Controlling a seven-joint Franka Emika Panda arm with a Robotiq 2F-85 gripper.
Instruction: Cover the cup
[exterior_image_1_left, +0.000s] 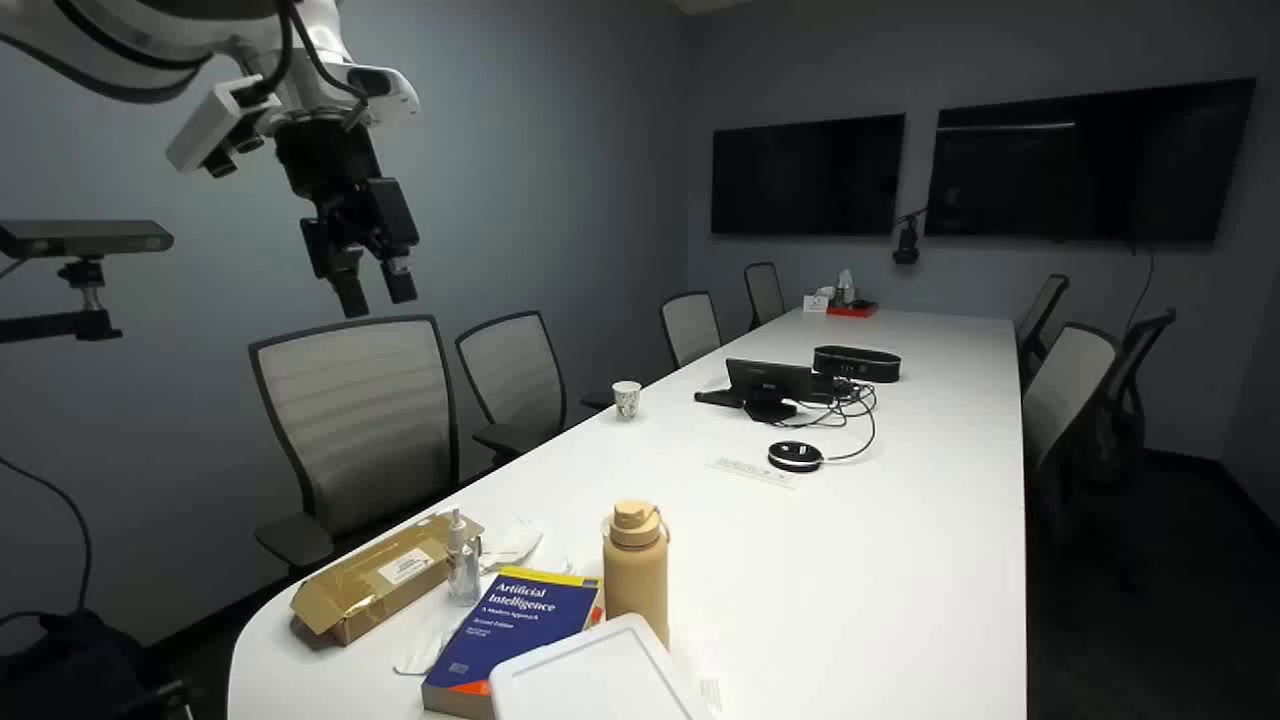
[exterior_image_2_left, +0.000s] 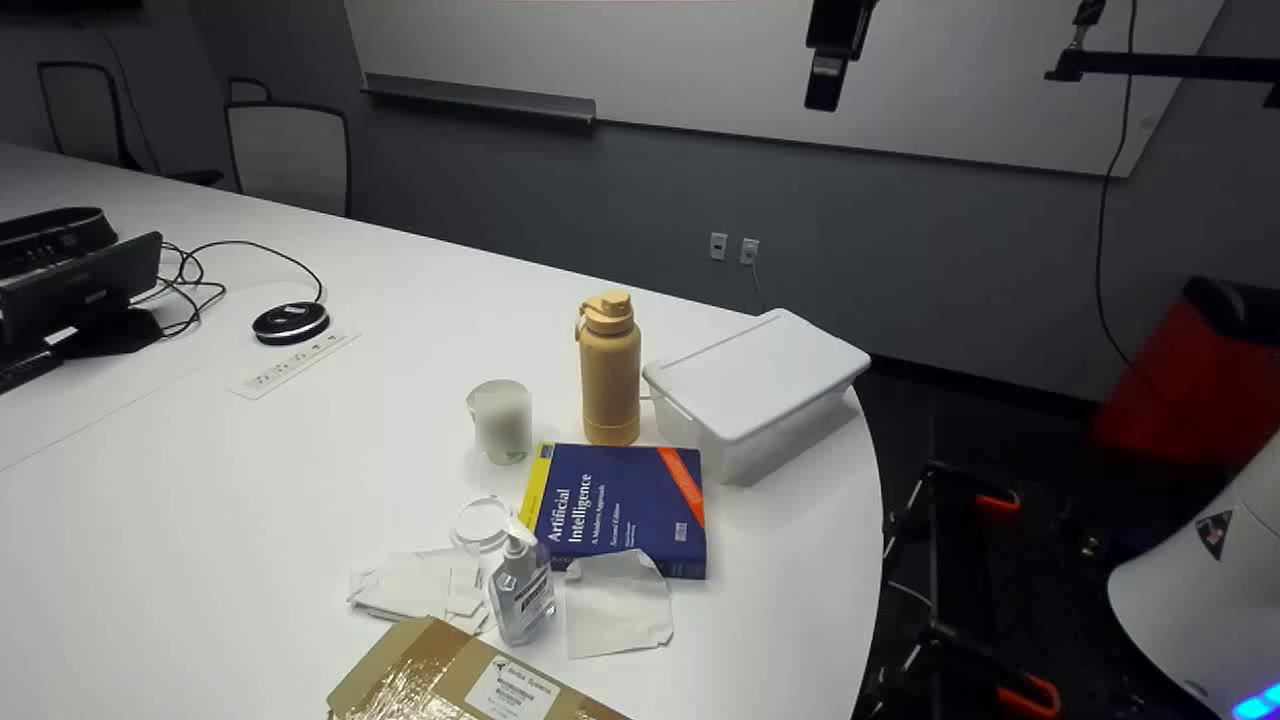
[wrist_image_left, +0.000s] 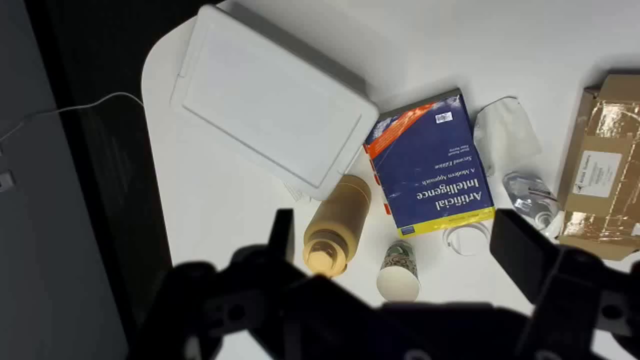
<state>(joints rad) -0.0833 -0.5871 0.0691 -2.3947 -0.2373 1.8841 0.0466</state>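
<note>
The tan tumbler (exterior_image_1_left: 636, 580) stands upright on the table and wears a tan cap with a loop. It also shows in an exterior view (exterior_image_2_left: 611, 385) and in the wrist view (wrist_image_left: 344, 212). A patterned paper cup (wrist_image_left: 398, 280) with a pale round top stands near it; this cup also shows, blurred, in an exterior view (exterior_image_2_left: 503, 422). A thin round lid (exterior_image_2_left: 481, 524) lies flat by the book; it also shows in the wrist view (wrist_image_left: 469, 240). My gripper (exterior_image_1_left: 376, 290) is open and empty, high above the table. In the wrist view its fingers (wrist_image_left: 395, 240) are wide apart.
A blue book (exterior_image_2_left: 615, 505) lies beside the tumbler. A white lidded bin (exterior_image_2_left: 755, 375), a sanitizer bottle (exterior_image_2_left: 522, 590), paper pieces (exterior_image_2_left: 618, 605) and a cardboard box (exterior_image_1_left: 385, 580) are around it. Another paper cup (exterior_image_1_left: 626, 398) stands farther off. Chairs (exterior_image_1_left: 355, 410) line the table.
</note>
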